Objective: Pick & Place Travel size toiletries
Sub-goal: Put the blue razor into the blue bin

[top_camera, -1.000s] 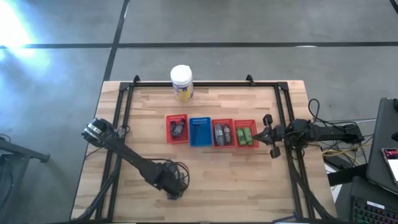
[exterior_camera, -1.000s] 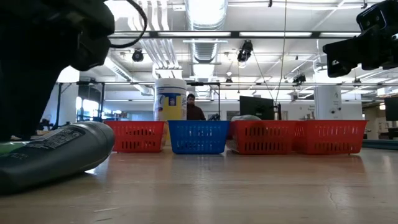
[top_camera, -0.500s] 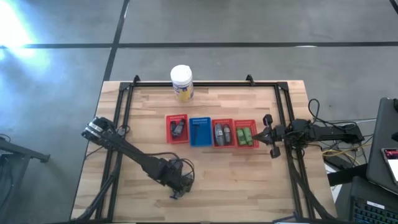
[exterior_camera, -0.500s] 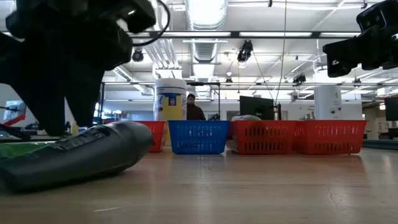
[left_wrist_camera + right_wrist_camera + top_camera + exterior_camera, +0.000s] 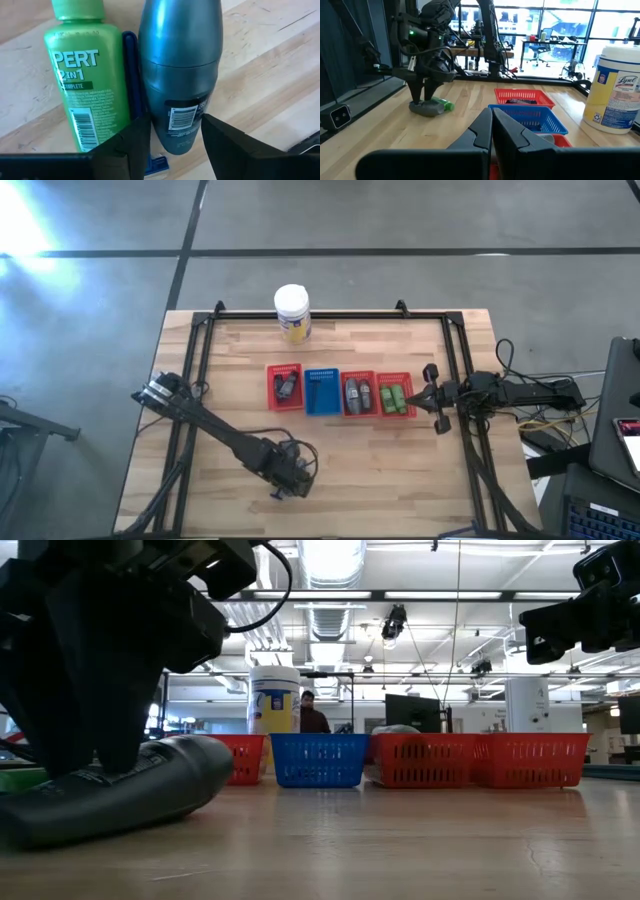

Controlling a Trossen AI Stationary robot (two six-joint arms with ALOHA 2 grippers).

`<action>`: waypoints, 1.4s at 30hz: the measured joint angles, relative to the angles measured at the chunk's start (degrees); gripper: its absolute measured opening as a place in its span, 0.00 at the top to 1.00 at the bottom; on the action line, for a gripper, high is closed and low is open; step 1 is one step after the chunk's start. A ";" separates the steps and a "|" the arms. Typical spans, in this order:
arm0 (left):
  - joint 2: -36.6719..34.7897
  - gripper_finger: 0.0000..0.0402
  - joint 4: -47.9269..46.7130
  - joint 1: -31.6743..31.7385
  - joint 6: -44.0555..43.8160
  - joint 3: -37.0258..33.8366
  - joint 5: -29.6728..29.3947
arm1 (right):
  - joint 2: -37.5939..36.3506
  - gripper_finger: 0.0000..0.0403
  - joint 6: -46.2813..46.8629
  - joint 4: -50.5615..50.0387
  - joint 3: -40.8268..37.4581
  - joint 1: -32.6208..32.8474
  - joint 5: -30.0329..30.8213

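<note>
A dark grey bottle (image 5: pixel 178 75) lies on its side near the table's near edge. A bright green bottle (image 5: pixel 85 75) lies alongside it, with a slim blue item (image 5: pixel 131 75) between the two. My left gripper (image 5: pixel 176 142) stands over the grey bottle, pointing steeply down, part open around it; in the high view the gripper (image 5: pixel 286 483) covers both bottles. In the low view the grey bottle (image 5: pixel 130 790) rests on the wood under the dark fingers. My right gripper (image 5: pixel 433 396) waits shut at the table's right edge. My left gripper has the grey bottle between its two fingers at the end that bears the barcode label (image 5: pixel 181 117), one finger (image 5: pixel 136 142) on each long side. The fingers come from above, steeply down, and lie across the bottle. The bottle lies flat on the table.
A row of mesh baskets crosses the table's middle: red (image 5: pixel 284 387), blue (image 5: pixel 322 391), red (image 5: pixel 359 394), red (image 5: pixel 396 396), three holding small bottles. A large white jar (image 5: pixel 292 313) stands at the far edge. Bare wood lies between baskets and left gripper.
My left gripper has gone a little toward the table's right edge and down, tipping steeper over the grey bottle. The grey bottle has slid and turned on the table, its rounded end swinging toward the baskets; it stays flat on the wood.
</note>
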 joint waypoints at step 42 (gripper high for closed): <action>-1.92 0.56 -3.15 0.38 8.99 -2.03 0.90 | 0.02 0.98 0.00 0.00 0.00 0.01 0.00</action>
